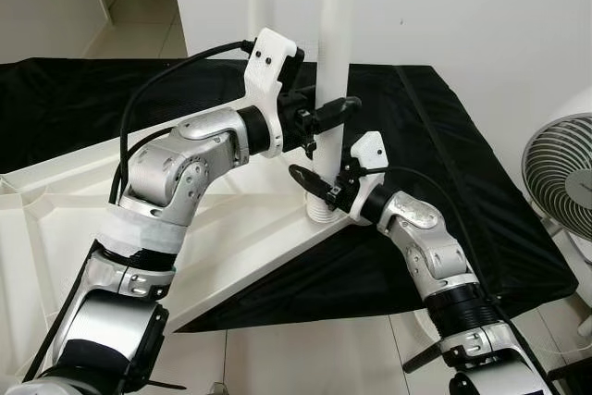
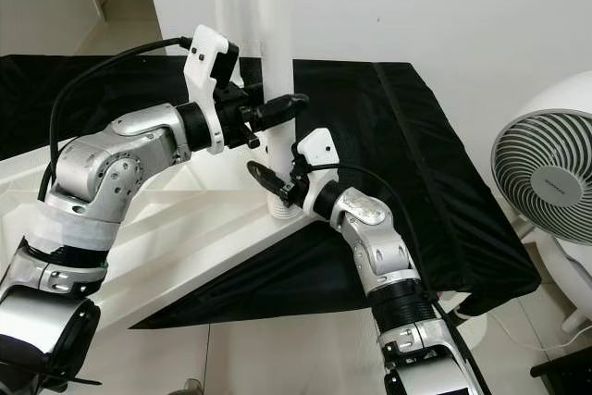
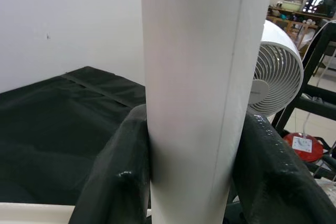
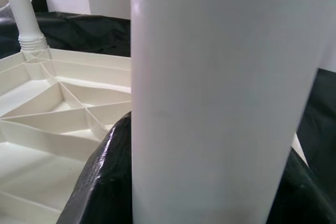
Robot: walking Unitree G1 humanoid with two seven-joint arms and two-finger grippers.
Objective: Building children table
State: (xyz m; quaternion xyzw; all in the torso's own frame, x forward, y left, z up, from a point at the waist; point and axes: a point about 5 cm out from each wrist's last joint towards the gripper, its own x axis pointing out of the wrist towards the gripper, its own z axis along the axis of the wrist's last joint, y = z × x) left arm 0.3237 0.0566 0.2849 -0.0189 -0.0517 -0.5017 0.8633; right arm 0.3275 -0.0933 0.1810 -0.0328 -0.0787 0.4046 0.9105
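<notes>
A white table leg (image 1: 333,25) stands upright in the corner socket of the upturned white tabletop (image 1: 250,238). My left gripper (image 1: 331,113) is shut on the leg partway up, with a black finger (image 3: 113,182) pressed against each side of the leg (image 3: 197,93). My right gripper (image 1: 314,182) is shut on the same leg just above its threaded base. In the right wrist view the leg (image 4: 220,103) sits between the two dark fingers (image 4: 100,182). A second leg (image 4: 21,9) stands at a far corner of the ribbed underside (image 4: 63,108).
The tabletop lies on a black cloth (image 1: 444,136) spread over a raised table. A white fan (image 1: 564,178) stands to the right, close to the cloth's edge. A white wall rises behind the leg, and pale floor tiles lie in front.
</notes>
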